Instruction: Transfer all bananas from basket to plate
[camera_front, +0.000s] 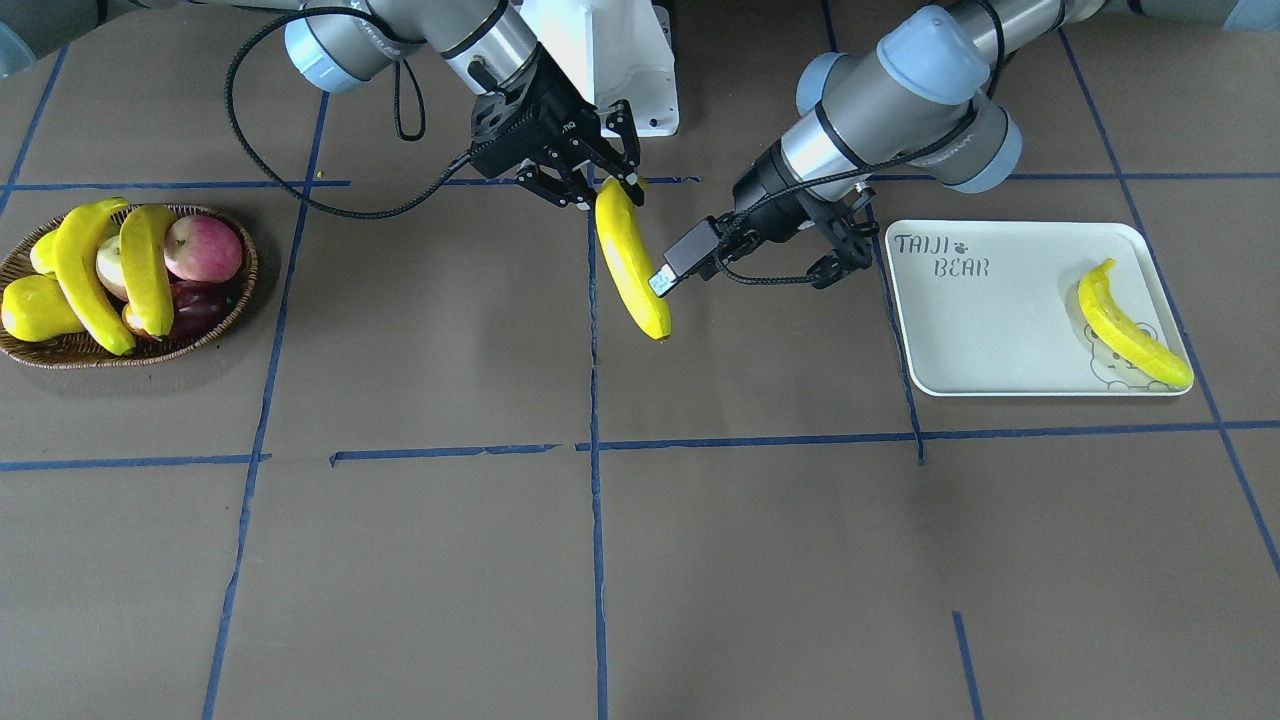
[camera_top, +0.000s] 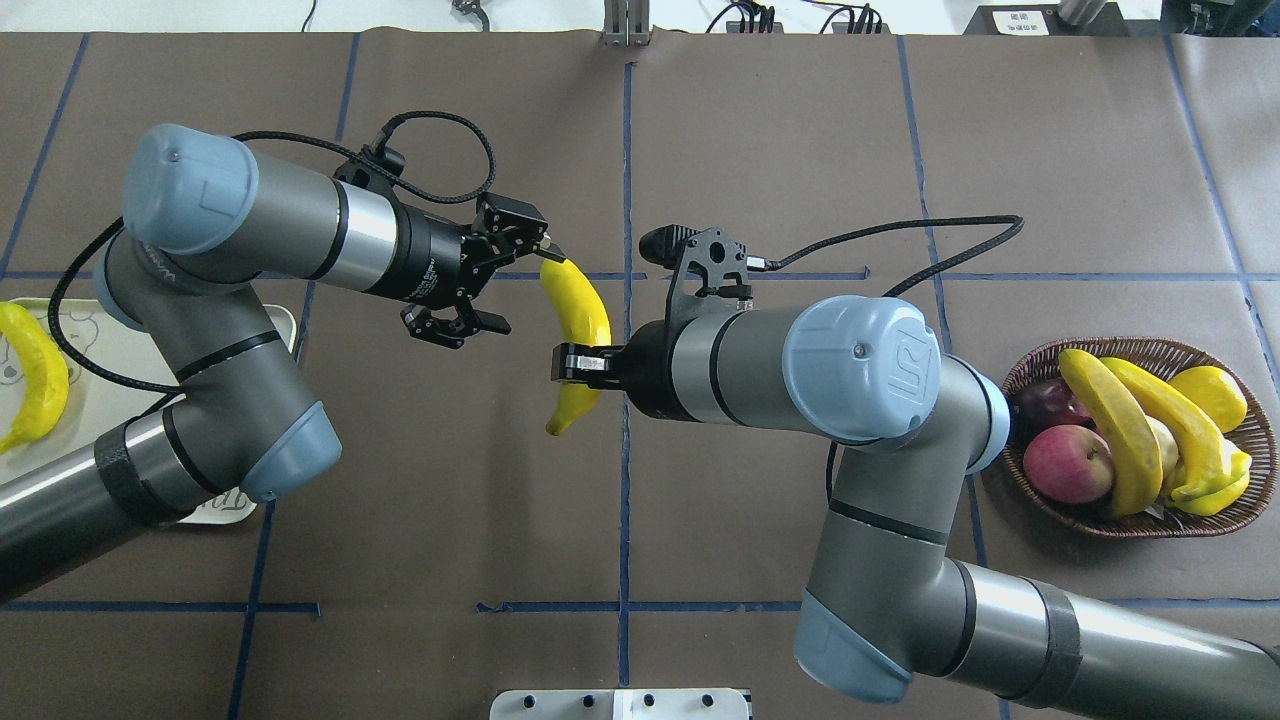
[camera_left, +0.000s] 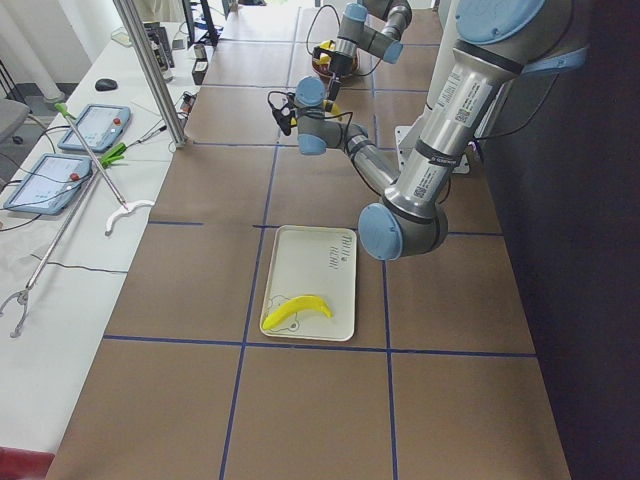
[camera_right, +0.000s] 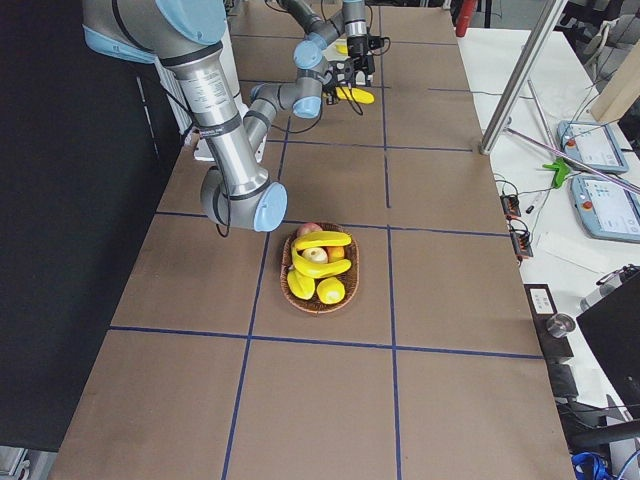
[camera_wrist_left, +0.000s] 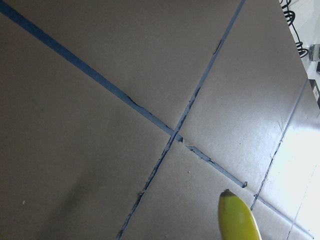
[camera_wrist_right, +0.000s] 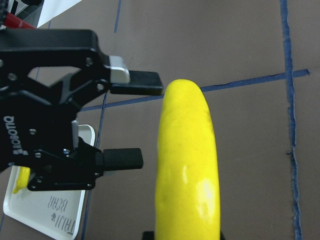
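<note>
"TAIJI BEAR", grey lettering, on plate (camera_front: 1000, 330).

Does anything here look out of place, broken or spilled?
Nothing spilled or broken. One banana hangs in mid-air, but the right gripper holds it. Only the blue tape line on the table looks ragged, with a small gap.

bare table (camera_front: 420, 330) between basket (camera_front: 246, 272) and plate (camera_front: 1000, 330), banana (camera_front: 630, 265) beside left gripper (camera_top: 525, 285)

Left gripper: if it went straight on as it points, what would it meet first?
Most likely the banana held by the right gripper; the left gripper, open, faces its side.
</note>
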